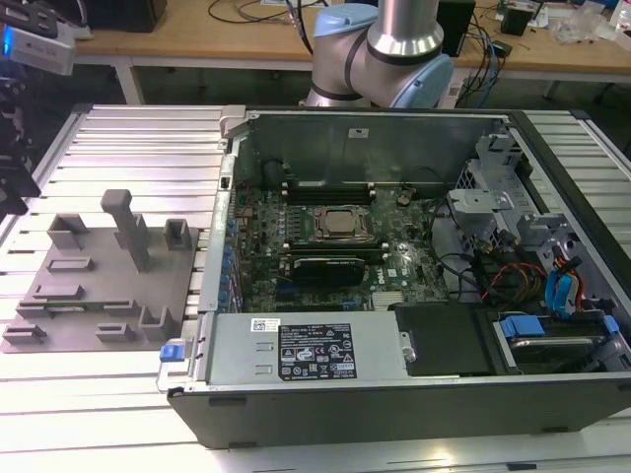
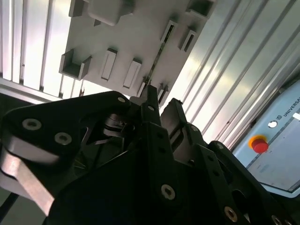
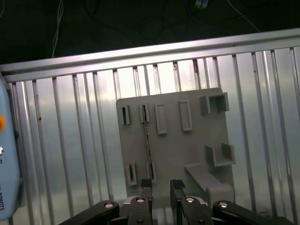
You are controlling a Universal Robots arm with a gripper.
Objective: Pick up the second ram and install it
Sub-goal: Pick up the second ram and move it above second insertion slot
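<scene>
The second ram (image 3: 146, 140) is a thin green strip standing on edge in the slots of the grey fixture plate (image 3: 187, 140). In the second wrist view the ram (image 2: 157, 56) shows as a slim dark line across the plate (image 2: 140, 37). My gripper (image 3: 160, 183) hovers above the plate's near edge, open, with nothing between its black fingers (image 3: 145, 187). One fingertip lines up with the ram's near end and is apart from it. The gripper (image 2: 161, 104) looks the same in the second wrist view. In the exterior view the plate (image 1: 99, 286) lies at the left.
An open computer case (image 1: 394, 394) with its motherboard (image 1: 325, 236) stands to the exterior view's right of the plate, on the ribbed aluminium table (image 1: 99, 414). Grey blocks (image 1: 123, 222) rise from the plate. A pale blue pendant with a red button (image 2: 259, 144) lies near the plate.
</scene>
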